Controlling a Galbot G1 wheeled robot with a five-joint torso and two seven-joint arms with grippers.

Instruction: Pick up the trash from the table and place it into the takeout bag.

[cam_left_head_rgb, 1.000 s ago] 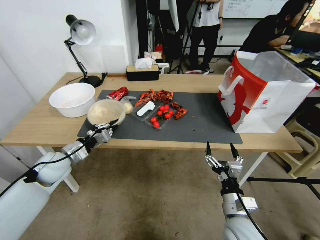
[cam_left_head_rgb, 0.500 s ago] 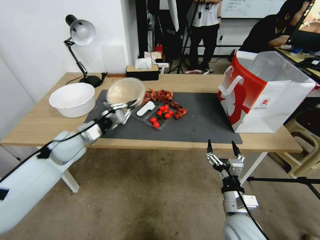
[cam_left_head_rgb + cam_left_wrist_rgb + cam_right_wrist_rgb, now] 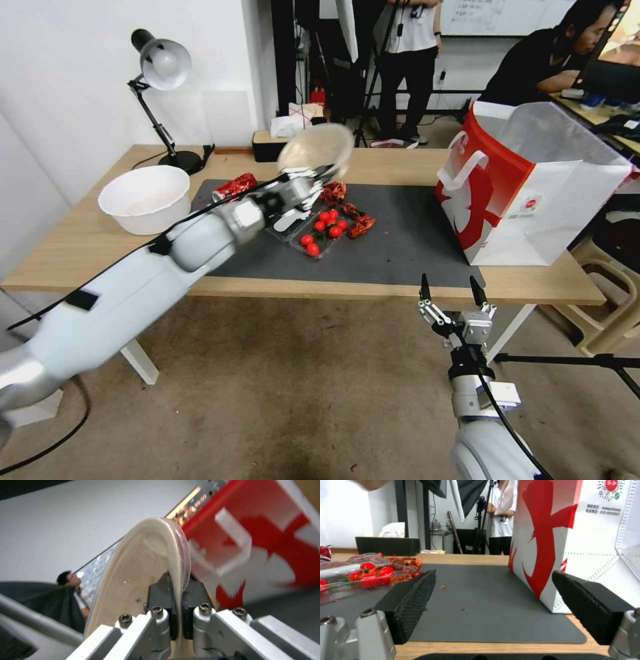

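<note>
My left gripper (image 3: 312, 179) is shut on the rim of the beige bowl (image 3: 316, 148). It holds the bowl tilted in the air above the dark mat (image 3: 400, 247), left of the takeout bag (image 3: 527, 180). In the left wrist view the pads (image 3: 163, 597) pinch the bowl (image 3: 140, 570) on edge, with the red and white bag (image 3: 266, 542) blurred behind. A crushed red can (image 3: 235, 187) lies at the mat's far left corner. My right gripper (image 3: 452, 288) hangs open just in front of the table's (image 3: 87, 250) front edge. From the right wrist view its open fingers (image 3: 416, 597) face the mat (image 3: 480, 600) and the bag (image 3: 560, 530).
A white bowl (image 3: 143, 197) and a desk lamp (image 3: 160, 67) stand at the table's left. A clear tray of cherry tomatoes (image 3: 321, 233) and red crayfish shells (image 3: 360, 225) lie mid-mat. A tissue box (image 3: 267, 145) sits at the back edge. People are behind the table.
My left arm has lifted the beige bowl off the mat's left end and swung it up and right, toward the bag. The right gripper has risen slightly, still open.
</note>
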